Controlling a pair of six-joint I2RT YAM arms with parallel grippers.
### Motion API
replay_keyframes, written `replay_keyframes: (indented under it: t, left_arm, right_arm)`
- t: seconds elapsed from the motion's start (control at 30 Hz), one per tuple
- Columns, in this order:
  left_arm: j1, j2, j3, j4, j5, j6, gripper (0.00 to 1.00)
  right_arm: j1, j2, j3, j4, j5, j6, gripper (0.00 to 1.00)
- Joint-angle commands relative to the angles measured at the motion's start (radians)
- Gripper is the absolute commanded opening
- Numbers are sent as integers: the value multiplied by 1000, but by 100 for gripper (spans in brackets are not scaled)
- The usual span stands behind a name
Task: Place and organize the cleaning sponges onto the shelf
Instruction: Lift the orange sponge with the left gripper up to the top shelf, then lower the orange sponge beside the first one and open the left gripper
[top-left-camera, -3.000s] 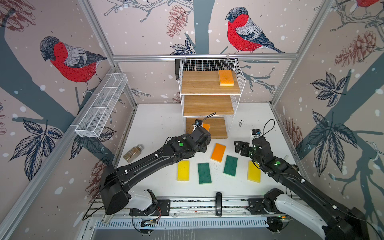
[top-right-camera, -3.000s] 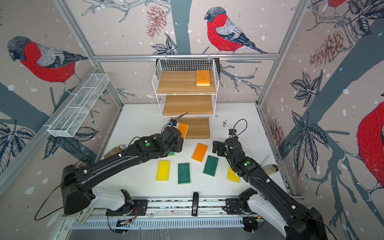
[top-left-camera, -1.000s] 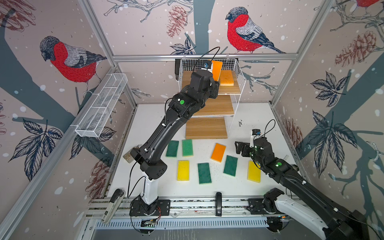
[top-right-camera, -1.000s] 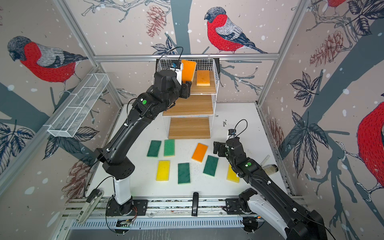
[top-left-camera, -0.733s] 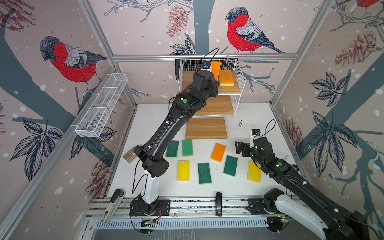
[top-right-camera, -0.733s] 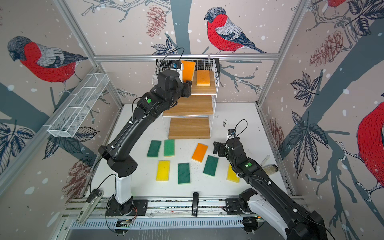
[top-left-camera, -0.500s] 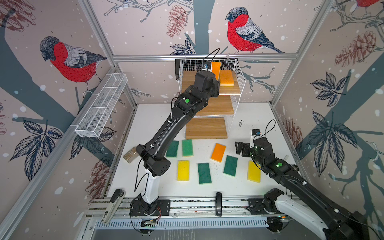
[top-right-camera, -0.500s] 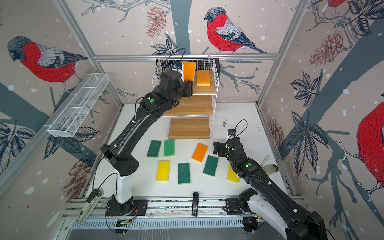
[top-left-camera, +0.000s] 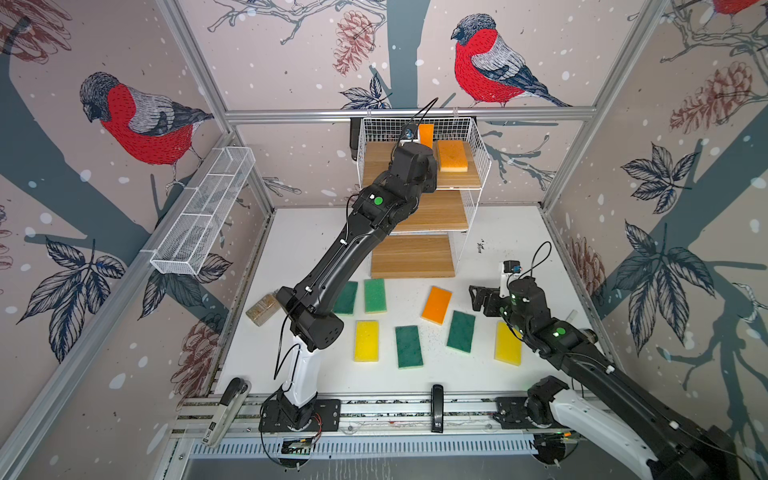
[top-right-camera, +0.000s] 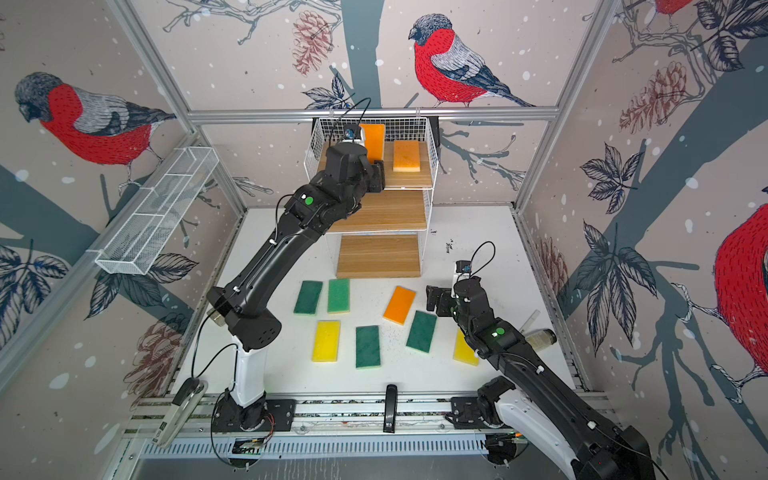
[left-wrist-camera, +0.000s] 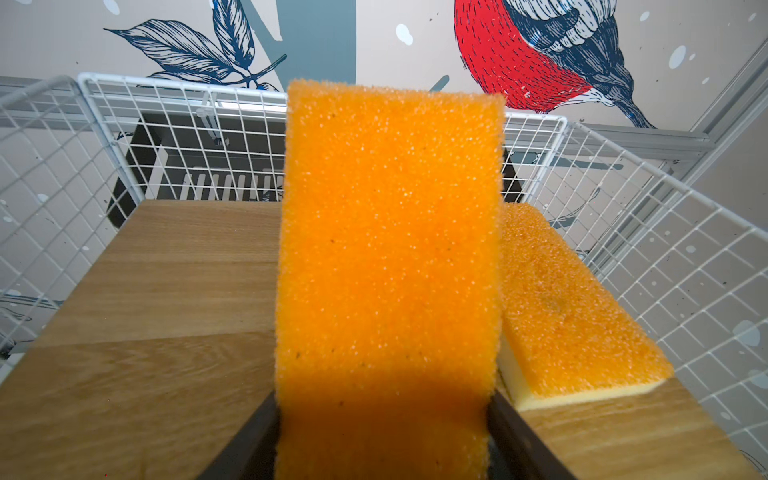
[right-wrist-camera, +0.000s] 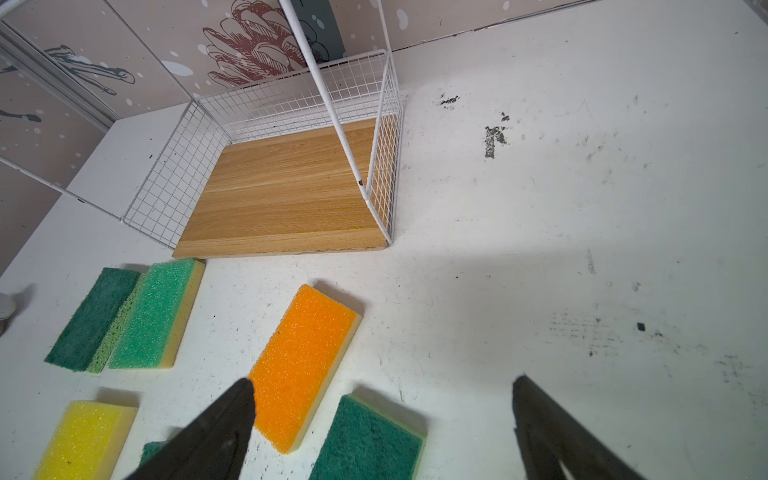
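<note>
My left gripper (left-wrist-camera: 382, 415) is shut on an orange sponge (left-wrist-camera: 386, 249), which it holds upright over the middle of the top board of the shelf (top-left-camera: 378, 166). Both top views show this sponge (top-right-camera: 372, 139) standing near the rack's back wire. A second orange sponge (top-left-camera: 452, 156) lies flat on the same board, just beside it. On the table lie a third orange sponge (top-left-camera: 436, 305), several green sponges (top-left-camera: 409, 346) and two yellow ones (top-left-camera: 366, 340). My right gripper (top-left-camera: 478, 299) hovers open and holds nothing, close to the table's orange sponge (right-wrist-camera: 303, 361).
A brownish jar (top-left-camera: 262, 309) lies at the table's left edge, under my left arm. A small bottle (top-right-camera: 540, 336) lies by the right wall. A long white mesh tray (top-left-camera: 203, 216) hangs on the left wall. The shelf's two lower boards (right-wrist-camera: 282, 195) are bare.
My left arm has carried the orange sponge from beside the bottom board up to the top board and reached a little further in over the last second. The right arm has stayed still.
</note>
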Motion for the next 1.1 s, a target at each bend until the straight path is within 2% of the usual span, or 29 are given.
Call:
replay_keyframes:
  t: [0.0, 1.07]
  left_arm:
    - [0, 4, 9, 15, -24, -14, 68]
    - [-1, -12, 10, -8, 3, -59, 76]
  right_arm:
    - [0, -4, -3, 16, -8, -12, 96]
    - [0, -27, -23, 17, -33, 6, 96]
